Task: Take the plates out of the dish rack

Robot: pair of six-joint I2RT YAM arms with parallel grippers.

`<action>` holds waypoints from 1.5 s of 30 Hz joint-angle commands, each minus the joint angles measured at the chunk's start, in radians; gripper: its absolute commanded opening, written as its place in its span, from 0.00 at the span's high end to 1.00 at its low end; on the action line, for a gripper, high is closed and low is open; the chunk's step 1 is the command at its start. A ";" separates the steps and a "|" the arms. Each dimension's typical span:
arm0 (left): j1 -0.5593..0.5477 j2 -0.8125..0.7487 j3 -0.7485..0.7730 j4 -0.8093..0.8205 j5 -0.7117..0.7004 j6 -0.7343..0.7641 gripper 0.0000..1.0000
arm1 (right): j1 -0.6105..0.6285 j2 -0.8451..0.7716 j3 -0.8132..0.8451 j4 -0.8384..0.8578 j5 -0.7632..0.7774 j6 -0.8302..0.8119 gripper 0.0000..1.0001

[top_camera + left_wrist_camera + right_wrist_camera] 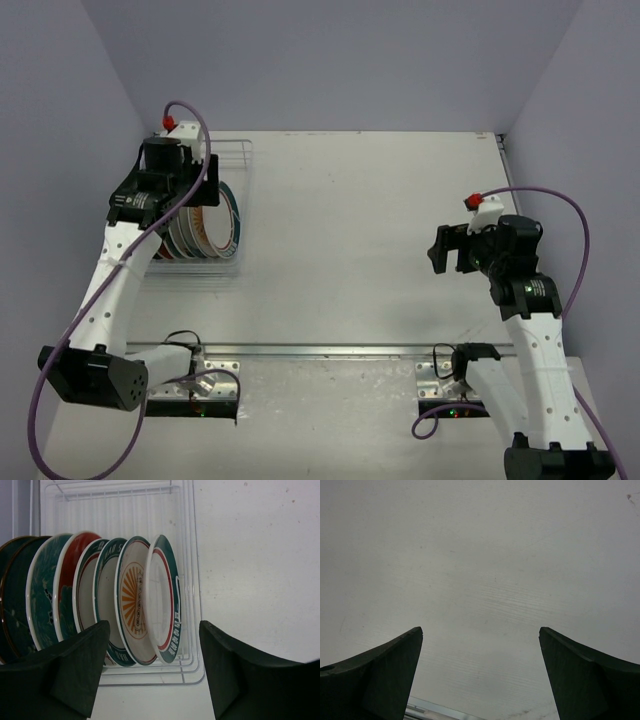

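the plates (125,600) stand on edge in a row inside the wire dish rack (192,580) at the far left of the tabletop (380,230). we'd take the end plate (162,597), teal-rimmed with a red ring, first, straddling its rim squarely. the left gripper (152,630) hovers near it, open and empty; the right gripper (480,632) gapes wide, empty, well apart.

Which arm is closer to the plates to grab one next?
Left. The left gripper hangs open right by the plates in the rack. The right gripper, open too, is far away across the table.
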 commanded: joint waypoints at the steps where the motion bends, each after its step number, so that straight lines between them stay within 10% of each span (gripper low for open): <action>1: -0.001 0.043 0.047 0.023 -0.012 -0.025 0.39 | -0.006 0.013 -0.002 0.040 0.013 0.011 0.01; 23: -0.052 0.284 0.010 0.056 -0.204 -0.042 0.55 | -0.005 0.024 -0.016 0.051 0.022 0.016 0.01; 38: -0.067 0.295 0.015 0.065 -0.298 -0.035 1.00 | -0.006 0.040 -0.024 0.077 0.009 0.040 0.01; 45: -0.080 0.239 0.082 0.054 -0.368 -0.006 1.00 | -0.005 0.030 -0.015 0.099 0.024 0.031 0.01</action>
